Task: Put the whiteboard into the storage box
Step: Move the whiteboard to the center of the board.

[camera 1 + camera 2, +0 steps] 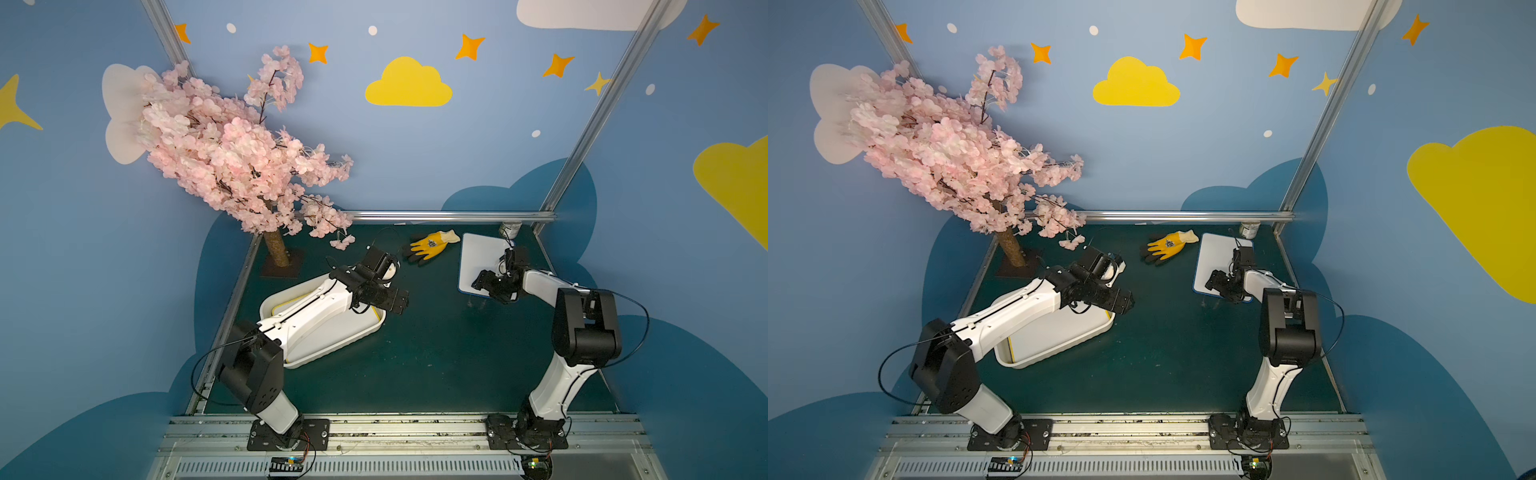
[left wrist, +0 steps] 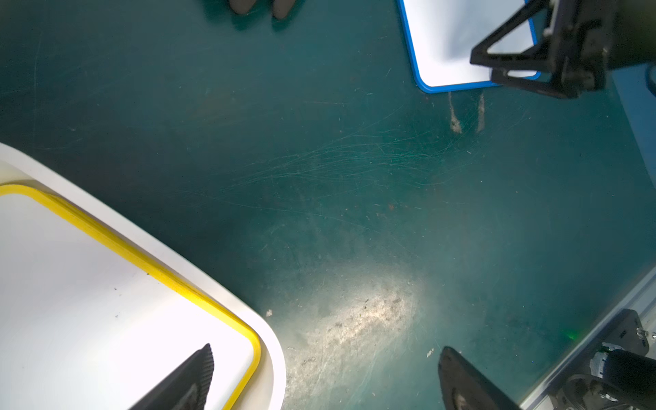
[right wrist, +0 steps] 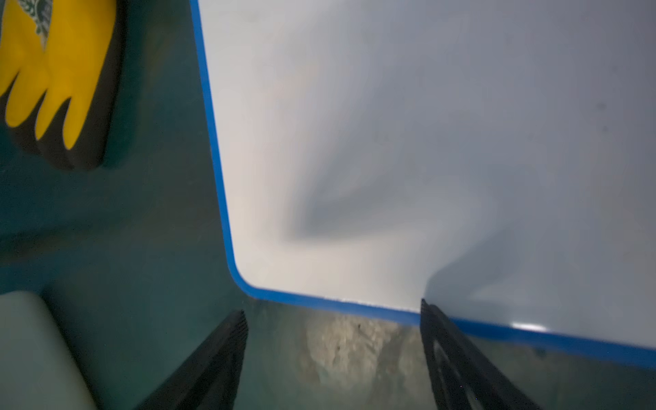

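You are at the pick-up step. The blue-framed whiteboard [image 1: 482,257] lies flat at the far right of the desk [image 1: 436,353], well apart from the storage box [image 1: 340,348] on the left. Nothing is gripped yet.

The right arm [image 1: 540,282] is at the board's near edge with its jaws spread. In the right wrist view one finger [image 3: 447,355] crosses the blue rim and the other [image 3: 213,355] hangs over bare desk. I cannot tell whether either one touches.

The left arm [image 1: 316,311] hovers over the box's near right corner, jaws wide apart and empty. A yellow-framed whiteboard [image 2: 88,301] already lies inside the box.

The next move, as I judge it, calls for a hold on that thin flat edge — one finger has to get under the rim or the pinch will slip. After that comes a carry leftward across open desk. You will likely want the left arm out of the way before you lower the board in.

The desk is dark green, scratched and scuffed pale in patches. A yellow glove [image 1: 430,245] lies just beside the board, and a can [image 1: 510,228] stands at the far right corner. A pink blossom tree [image 1: 232,158] fills the far left. The room is blue-walled — painted clouds and stars, with aluminium posts at the corners.
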Robot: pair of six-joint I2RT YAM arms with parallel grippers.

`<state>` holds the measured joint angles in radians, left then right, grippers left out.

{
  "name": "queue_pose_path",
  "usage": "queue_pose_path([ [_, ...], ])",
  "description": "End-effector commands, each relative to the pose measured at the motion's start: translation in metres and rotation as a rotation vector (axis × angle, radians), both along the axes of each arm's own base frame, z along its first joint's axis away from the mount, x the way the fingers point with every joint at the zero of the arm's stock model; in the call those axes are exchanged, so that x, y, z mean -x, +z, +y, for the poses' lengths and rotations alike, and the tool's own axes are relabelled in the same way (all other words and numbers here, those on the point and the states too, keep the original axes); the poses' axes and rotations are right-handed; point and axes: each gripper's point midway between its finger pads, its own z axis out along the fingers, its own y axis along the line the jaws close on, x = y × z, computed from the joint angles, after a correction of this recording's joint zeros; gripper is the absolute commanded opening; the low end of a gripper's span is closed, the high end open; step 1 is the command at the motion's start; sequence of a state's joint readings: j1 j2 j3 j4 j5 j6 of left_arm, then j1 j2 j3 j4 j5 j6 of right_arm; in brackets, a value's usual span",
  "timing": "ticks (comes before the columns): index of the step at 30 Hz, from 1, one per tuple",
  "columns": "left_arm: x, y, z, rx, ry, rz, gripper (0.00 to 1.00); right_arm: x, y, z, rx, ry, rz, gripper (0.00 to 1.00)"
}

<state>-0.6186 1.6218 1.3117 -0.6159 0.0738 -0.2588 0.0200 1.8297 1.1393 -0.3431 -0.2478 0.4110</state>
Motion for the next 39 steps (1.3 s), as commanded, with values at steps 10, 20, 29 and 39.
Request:
queue_pose_path([
  [10,-0.015,0.018,-0.023,0.07,0.022,-0.021,1.0,-0.019,0.03,-0.093,0.006,-0.271,-0.104,0.79],
  [20,-0.086,0.009,-0.131,0.179,0.062,-0.05,1.0,-0.036,0.016,-0.121,-0.087,-0.369,-0.124,0.79],
  [29,-0.156,-0.022,-0.202,0.339,0.147,-0.042,1.0,-0.047,0.002,-0.126,-0.14,-0.383,-0.124,0.79],
  [39,-0.189,-0.061,-0.238,0.528,0.236,-0.028,1.0,-0.059,-0.009,-0.111,-0.197,-0.352,-0.11,0.79],
])
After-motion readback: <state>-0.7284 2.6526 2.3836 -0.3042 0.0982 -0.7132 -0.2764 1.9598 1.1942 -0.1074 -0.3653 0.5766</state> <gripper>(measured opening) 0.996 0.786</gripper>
